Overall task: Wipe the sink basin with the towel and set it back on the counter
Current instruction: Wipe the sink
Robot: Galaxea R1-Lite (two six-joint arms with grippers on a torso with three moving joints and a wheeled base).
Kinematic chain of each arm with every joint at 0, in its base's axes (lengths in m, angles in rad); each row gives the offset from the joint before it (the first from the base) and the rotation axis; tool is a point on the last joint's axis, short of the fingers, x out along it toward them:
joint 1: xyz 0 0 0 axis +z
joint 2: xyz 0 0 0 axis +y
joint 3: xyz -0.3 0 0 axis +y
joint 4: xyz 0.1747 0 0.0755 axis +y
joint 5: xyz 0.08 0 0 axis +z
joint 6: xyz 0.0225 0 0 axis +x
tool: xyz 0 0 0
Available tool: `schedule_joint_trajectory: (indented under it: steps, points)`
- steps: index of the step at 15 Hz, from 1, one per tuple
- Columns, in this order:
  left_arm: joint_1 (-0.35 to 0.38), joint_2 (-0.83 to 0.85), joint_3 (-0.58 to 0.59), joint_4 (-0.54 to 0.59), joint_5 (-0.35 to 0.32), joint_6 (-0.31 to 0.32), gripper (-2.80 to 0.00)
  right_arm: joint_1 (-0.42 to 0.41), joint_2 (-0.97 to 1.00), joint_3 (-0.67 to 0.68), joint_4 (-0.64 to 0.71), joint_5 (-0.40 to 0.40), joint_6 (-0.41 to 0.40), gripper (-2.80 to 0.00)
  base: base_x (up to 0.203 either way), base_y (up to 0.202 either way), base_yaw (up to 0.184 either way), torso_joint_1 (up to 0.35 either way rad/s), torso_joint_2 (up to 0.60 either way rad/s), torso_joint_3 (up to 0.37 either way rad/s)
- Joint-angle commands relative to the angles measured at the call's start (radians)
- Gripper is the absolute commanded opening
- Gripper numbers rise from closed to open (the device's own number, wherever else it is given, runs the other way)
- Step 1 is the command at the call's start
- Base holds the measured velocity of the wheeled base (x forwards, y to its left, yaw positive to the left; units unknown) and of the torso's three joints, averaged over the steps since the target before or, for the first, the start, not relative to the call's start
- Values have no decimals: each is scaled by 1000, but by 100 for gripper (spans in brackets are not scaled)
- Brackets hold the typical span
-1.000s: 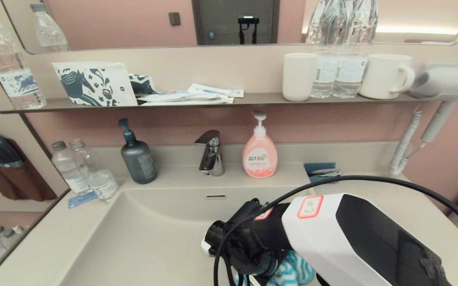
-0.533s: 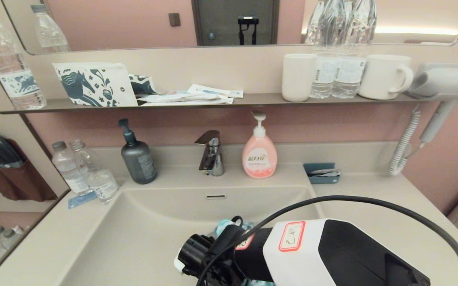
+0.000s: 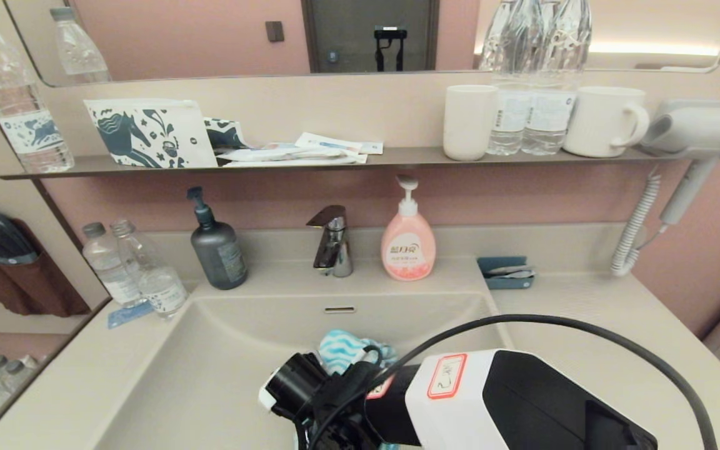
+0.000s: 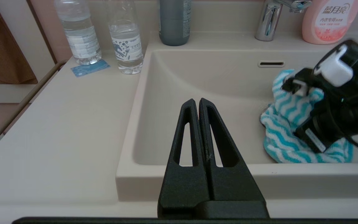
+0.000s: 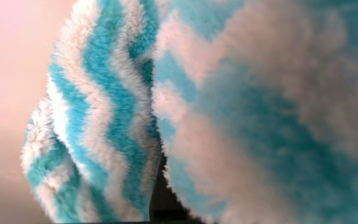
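The beige sink basin [image 3: 210,375] fills the middle of the head view, with its overflow slot [image 3: 340,309] on the back wall; the drain plug is hidden. The turquoise-and-white zigzag towel [image 3: 341,350] lies bunched on the basin floor right of centre. My right gripper [image 4: 309,133] is buried in it and shut on it, and the towel [image 5: 104,124] fills the right wrist view. My left gripper [image 4: 196,101] is shut and empty, held over the basin's front rim [image 4: 197,174] on the left. The beige counter [image 3: 585,325] lies bare to the right of the basin but for a small blue tray.
Behind the basin stand a chrome tap [image 3: 333,240], a pink soap pump [image 3: 408,244] and a dark grey pump bottle [image 3: 217,250]. Two water bottles [image 3: 132,269] are at the back left. A small blue tray [image 3: 505,272] sits on the right counter. A hairdryer [image 3: 697,134] hangs on the right wall.
My right arm has swung left and deeper into the basin, dragging the towel from the front right toward the middle. The left gripper shows no earlier frame.
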Motion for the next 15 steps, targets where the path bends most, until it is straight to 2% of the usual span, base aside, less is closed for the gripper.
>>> schedule_joint_trajectory:
  steps: [1,6,15]
  points:
    - [1,1,0,-1,1,0,-280,-13,-75,0,12,-8,5,-280,0,0,0,0,0,0]
    - [1,1,1,-1,1,0,-280,-15,-313,4,134,-34,27,-280,0,0,0,0,0,0]
    - [0,1,-1,0,1,0,-280,-2,-789,12,504,-102,127,-280,0,0,0,0,0,0]
